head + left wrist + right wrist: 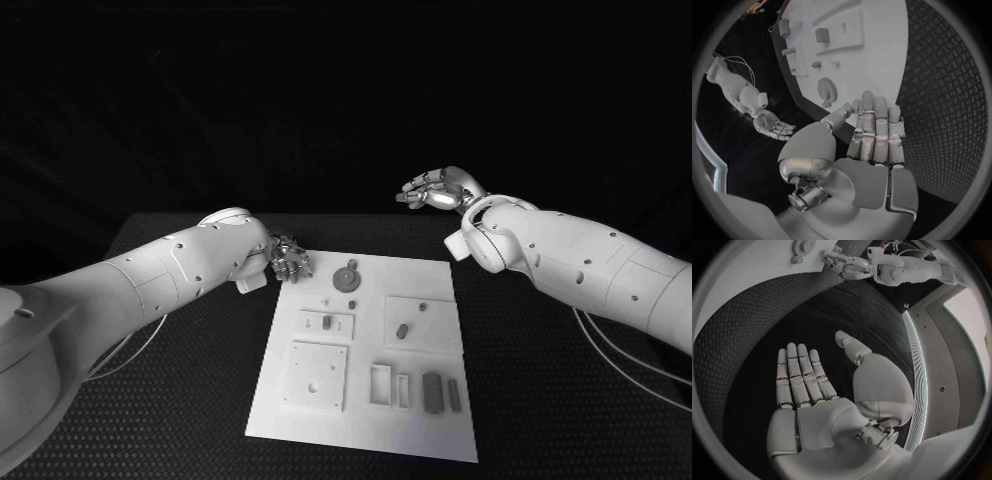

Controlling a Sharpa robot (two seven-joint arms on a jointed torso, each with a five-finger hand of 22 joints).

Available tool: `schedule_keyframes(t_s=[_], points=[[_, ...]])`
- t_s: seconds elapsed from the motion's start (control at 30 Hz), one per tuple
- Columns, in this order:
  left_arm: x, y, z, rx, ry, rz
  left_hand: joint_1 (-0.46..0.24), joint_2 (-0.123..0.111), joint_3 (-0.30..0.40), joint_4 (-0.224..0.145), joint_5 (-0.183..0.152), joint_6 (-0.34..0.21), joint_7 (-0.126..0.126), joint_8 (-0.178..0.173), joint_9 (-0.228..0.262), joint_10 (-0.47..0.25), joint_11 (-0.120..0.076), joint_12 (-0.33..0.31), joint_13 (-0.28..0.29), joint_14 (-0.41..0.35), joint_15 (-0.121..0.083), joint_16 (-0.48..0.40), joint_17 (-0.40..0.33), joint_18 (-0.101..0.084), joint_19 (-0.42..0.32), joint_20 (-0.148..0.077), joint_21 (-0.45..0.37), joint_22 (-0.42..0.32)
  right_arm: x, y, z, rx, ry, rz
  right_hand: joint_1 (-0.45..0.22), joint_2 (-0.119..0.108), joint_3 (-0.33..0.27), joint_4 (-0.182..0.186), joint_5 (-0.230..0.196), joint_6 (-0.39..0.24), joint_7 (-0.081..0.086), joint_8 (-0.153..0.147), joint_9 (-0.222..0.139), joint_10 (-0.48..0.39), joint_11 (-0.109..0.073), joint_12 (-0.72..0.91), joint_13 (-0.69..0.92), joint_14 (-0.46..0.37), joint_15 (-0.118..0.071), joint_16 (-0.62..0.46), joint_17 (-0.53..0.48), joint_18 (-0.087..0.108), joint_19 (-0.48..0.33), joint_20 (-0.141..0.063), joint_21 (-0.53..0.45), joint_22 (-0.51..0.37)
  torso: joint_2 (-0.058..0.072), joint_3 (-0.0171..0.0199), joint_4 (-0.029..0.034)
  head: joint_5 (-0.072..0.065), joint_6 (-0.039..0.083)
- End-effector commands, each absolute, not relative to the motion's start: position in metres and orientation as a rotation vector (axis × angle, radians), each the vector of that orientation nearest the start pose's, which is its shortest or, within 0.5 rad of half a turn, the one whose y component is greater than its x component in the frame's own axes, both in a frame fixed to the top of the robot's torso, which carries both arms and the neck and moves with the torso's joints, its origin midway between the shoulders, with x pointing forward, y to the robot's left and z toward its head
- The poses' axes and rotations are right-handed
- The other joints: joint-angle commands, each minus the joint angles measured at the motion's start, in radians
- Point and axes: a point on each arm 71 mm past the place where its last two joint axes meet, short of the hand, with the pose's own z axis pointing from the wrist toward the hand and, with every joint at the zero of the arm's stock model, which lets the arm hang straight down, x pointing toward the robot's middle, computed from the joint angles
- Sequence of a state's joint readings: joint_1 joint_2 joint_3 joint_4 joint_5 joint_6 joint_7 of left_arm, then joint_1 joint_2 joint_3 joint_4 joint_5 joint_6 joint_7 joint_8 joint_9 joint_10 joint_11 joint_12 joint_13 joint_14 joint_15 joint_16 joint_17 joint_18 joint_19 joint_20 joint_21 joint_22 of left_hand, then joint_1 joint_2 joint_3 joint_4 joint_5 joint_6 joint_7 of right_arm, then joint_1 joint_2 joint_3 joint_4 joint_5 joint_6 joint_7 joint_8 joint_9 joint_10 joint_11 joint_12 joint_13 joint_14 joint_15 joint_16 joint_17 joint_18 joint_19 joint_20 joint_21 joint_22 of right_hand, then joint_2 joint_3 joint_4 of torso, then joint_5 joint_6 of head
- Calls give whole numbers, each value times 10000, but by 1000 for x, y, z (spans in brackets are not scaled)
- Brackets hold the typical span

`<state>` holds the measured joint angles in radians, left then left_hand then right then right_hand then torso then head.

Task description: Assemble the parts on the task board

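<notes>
- board [368,400] flat on the surface [548,420], mid-table; near end has a square plate [317,376] and slotted pieces [414,388]
- further up, small parts [327,322] in blocks, gear [348,277] at the far end
- left hand [289,262] at the board's far left corner, fingers partly curled, holding nothing
- right hand [438,190] beyond the far right corner, raised off the surface, released, nothing held

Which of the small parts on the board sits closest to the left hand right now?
The round gear-like grey part at the far end of the white task board. It lies just beside the left hand; the other small pieces sit farther down the board.
</notes>
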<state>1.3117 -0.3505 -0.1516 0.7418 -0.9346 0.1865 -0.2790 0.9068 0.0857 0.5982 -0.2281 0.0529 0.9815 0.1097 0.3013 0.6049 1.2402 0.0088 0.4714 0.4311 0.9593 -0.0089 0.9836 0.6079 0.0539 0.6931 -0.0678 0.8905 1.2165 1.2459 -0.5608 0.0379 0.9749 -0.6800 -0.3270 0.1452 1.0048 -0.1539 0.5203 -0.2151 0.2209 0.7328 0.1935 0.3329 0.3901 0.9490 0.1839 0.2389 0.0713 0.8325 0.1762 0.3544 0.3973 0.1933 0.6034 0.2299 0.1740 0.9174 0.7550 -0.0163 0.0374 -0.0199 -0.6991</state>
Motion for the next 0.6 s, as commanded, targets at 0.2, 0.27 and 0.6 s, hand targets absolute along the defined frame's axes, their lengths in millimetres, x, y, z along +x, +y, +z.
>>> schedule_keyframes(t_s=[0.2,0.27,0.6], points=[[600,185,-222,-3688,22256,-4617,-180,232,188,-128,485,318,-88,61,26,250,-66,-2,-54,93,-74,181,-44,-190,78,-452,21,4,591,-226,-163,6045,15161,9720,40,-2,-60,31,61,-73,243,8,-18,40,-4,-39,-16,-69,38,-23,-20,-39,-94,-14,-59,16,0,8,-6,18,-6],[600,186,-222,-3900,22279,-4777,-359,281,243,-250,893,415,-118,65,36,337,-95,19,-71,135,-101,243,-59,-193,126,-481,55,11,591,-226,-163,6046,15165,9719,41,-2,-60,31,61,-73,242,8,-19,41,-4,-40,-16,-69,38,-23,-21,-39,-95,-15,-60,17,1,14,-2,21,-10],[591,191,-219,-4309,22448,-5364,-674,332,336,-496,1536,665,-206,95,63,588,-180,78,-94,306,-187,394,-78,-169,286,-561,155,23,590,-231,-164,6080,15219,9662,44,-3,-62,30,64,-74,242,9,-22,40,-6,-44,-18,-73,38,-22,-27,-40,-99,-15,-66,23,-10,15,10,32,-12]])
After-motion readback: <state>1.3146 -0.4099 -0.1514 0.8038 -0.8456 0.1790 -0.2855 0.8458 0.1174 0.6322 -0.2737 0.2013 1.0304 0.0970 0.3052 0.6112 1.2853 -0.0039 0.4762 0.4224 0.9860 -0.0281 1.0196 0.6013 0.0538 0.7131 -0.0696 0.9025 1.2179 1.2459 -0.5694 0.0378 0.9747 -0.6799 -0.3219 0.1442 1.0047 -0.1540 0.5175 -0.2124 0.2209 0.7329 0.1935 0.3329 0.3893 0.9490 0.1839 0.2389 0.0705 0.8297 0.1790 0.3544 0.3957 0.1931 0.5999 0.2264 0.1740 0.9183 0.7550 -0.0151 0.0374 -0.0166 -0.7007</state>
